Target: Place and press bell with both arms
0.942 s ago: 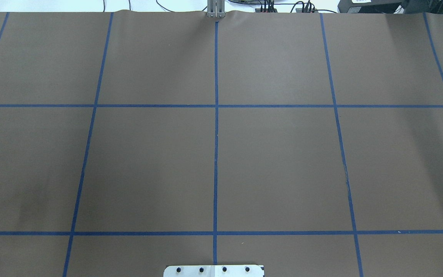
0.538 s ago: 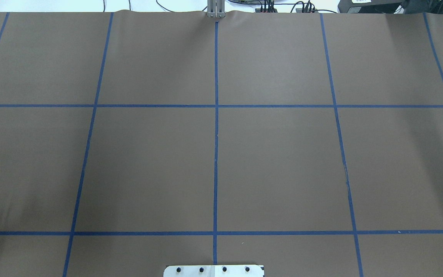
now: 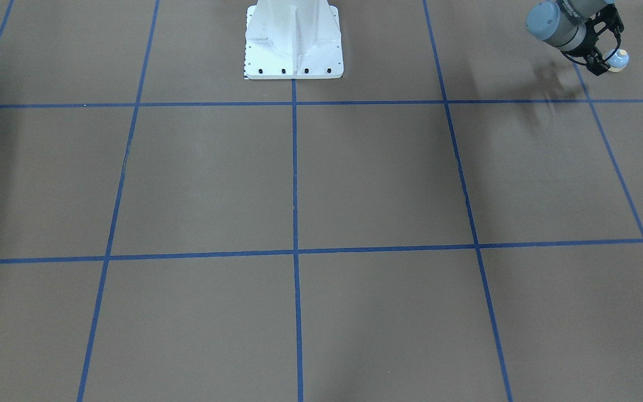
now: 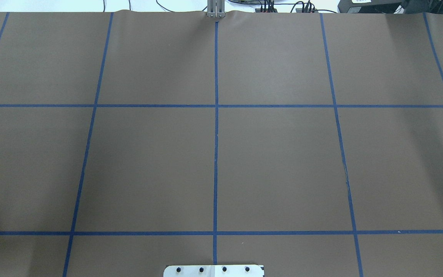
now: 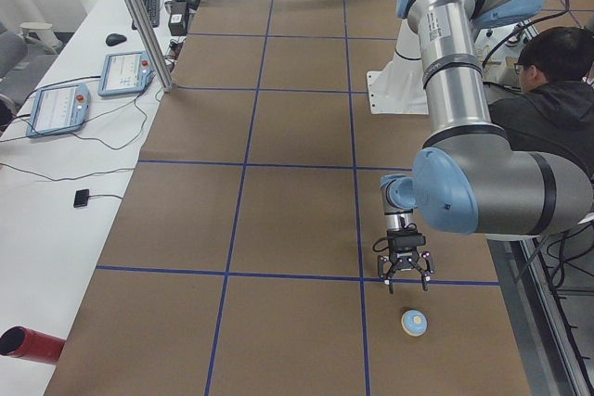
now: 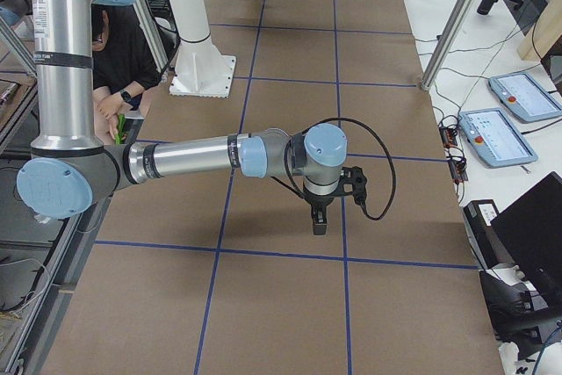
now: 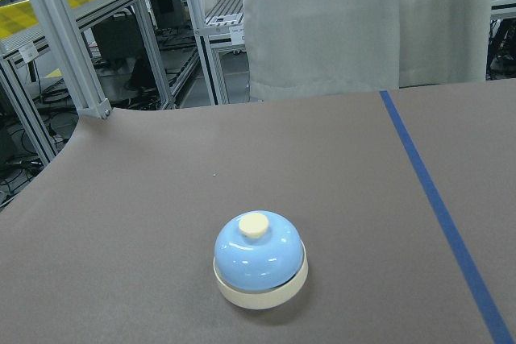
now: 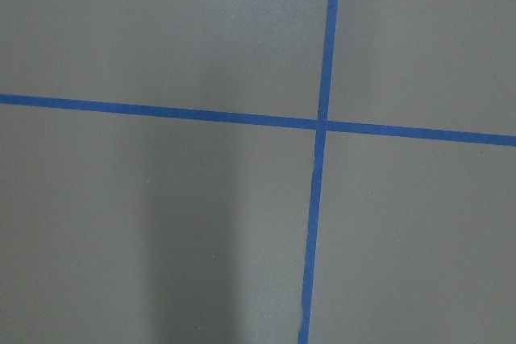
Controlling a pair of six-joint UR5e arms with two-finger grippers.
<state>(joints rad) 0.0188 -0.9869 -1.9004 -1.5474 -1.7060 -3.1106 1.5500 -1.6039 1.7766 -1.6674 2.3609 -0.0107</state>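
Note:
The light-blue bell [image 7: 260, 259] with its cream button stands upright on the brown table cover, near the table's left end. It also shows in the exterior left view [image 5: 415, 323] and the front-facing view [image 3: 618, 58]. My left gripper [image 5: 406, 275] hangs open just above the table, a short way from the bell and not touching it; it also shows in the front-facing view [image 3: 605, 51]. My right gripper [image 6: 319, 221] points down over the table's right part, seen only in the exterior right view, so I cannot tell its state. Neither gripper nor the bell shows in the overhead view.
The white pedestal [image 3: 293, 50] stands at the table's robot-side edge. A seated person [image 5: 548, 108] is beside it. Teach pendants [image 5: 56, 108] and cables lie on the white side bench, and a red cylinder [image 5: 28, 345] lies at its near end. Blue tape lines cross the cover.
In the overhead view a faint shadow at the lower left has drifted toward the left edge and nearly left the view. Nothing else differs there.

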